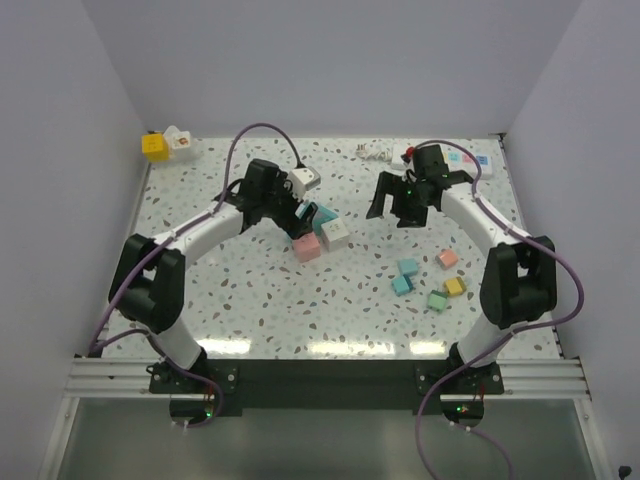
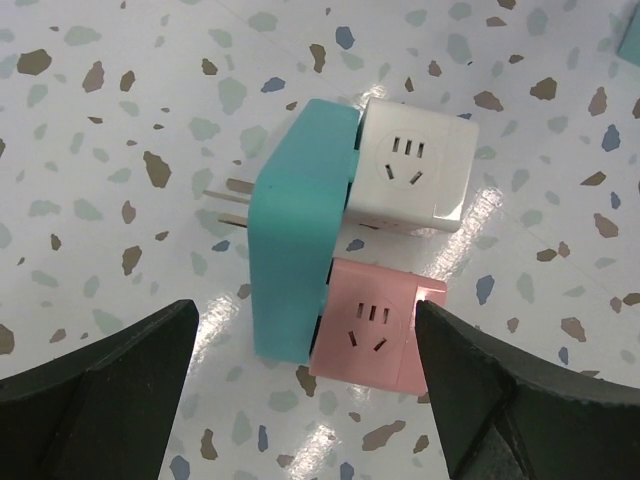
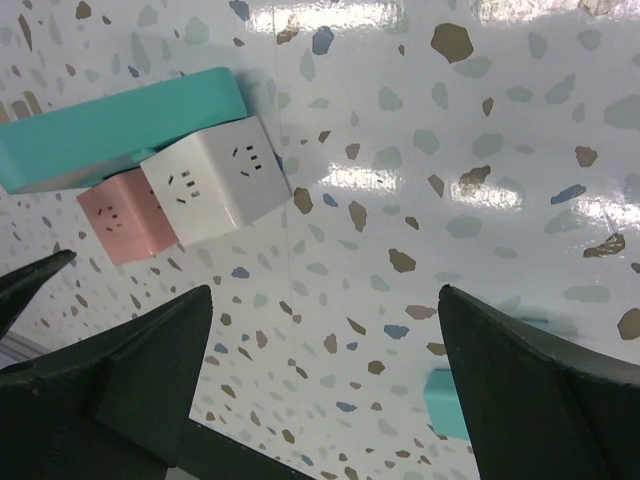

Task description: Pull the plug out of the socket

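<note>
A white strip (image 1: 470,158) with small coloured marks lies at the back right, partly hidden behind my right arm. A small dark and red piece (image 1: 408,153) sits at its left end. My right gripper (image 1: 395,205) (image 3: 325,370) is open and empty, in front of and left of the strip, over bare table. My left gripper (image 1: 297,215) (image 2: 305,390) is open and empty above the plug and socket, a teal block (image 2: 295,250) with metal prongs, which has a white cube (image 2: 410,165) and a pink cube (image 2: 370,330) joined to it.
A white camera sits on the left wrist. Loose small cubes, teal (image 1: 405,277), pink (image 1: 447,258), yellow (image 1: 455,287) and green (image 1: 437,300), lie at the right. A yellow cube (image 1: 154,146) and a white piece (image 1: 180,140) sit back left. A small white item (image 1: 372,152) is at the back.
</note>
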Controlling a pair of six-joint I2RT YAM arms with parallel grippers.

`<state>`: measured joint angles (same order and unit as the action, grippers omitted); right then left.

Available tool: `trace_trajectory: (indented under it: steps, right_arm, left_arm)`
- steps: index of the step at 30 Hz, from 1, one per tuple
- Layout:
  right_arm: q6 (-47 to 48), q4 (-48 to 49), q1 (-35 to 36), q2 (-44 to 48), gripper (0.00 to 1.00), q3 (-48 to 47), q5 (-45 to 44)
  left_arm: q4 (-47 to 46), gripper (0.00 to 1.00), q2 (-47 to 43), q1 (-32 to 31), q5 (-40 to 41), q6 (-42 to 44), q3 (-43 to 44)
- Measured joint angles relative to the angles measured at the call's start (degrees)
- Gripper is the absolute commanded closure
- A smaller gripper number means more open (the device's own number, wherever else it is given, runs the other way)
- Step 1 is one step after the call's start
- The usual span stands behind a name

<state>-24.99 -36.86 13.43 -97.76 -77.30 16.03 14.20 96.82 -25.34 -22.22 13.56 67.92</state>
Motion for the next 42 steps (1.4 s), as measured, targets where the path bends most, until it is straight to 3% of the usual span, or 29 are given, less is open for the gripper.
trace_trajectory:
  steps: [5, 14, 17, 20, 23, 24, 27, 34, 42]
  right_arm:
    - [0.0, 0.0, 0.0, 1.9, 0.02, 2.5, 0.0]
    - [-0.1, 0.0, 0.3, 2.8, 0.06, 3.1, 0.3]
    - [0.0, 0.1, 0.9, 3.3, 0.08, 3.5, 1.4]
    - [0.0, 0.3, 1.9, 3.4, 0.11, 3.8, 2.4]
    - [0.0, 0.4, 3.4, 3.4, 0.12, 4.3, 3.3]
    - [0.1, 0.4, 3.8, 3.4, 0.12, 4.5, 3.4]
    - [0.8, 0.4, 5.6, 3.4, 0.12, 4.7, 3.5]
    - [5.9, 0.0, 13.8, 2.8, 0.09, 3.3, 2.7]
    - [13.4, -1.9, 26.2, -6.2, 0.03, -6.4, -1.8]
  left_arm:
    - [-2.6, 0.06, -1.4, 0.7, 0.2, 2.0, -2.6]
    - [-5.2, 0.25, 6.5, 0.9, -5.8, 1.4, -1.5]
    - [-7.9, 0.38, 8.3, 1.0, -7.5, -1.1, -0.6]
    - [-10.4, 0.63, 9.6, 1.0, -7.3, -3.9, -0.2]
    - [-12.2, 0.77, 10.1, 1.1, -7.5, -6.6, -0.3]
    - [-12.4, 0.87, 10.1, 1.0, -7.2, -7.3, -0.4]
    - [-14.1, 1.00, 9.9, 1.0, -6.8, -10.5, -1.8]
    - [-16.7, 1.00, 4.3, 0.0, -1.7, -18.3, -8.8]
    - [-16.3, 1.00, 3.4, -1.3, 0.5, -23.4, -9.5]
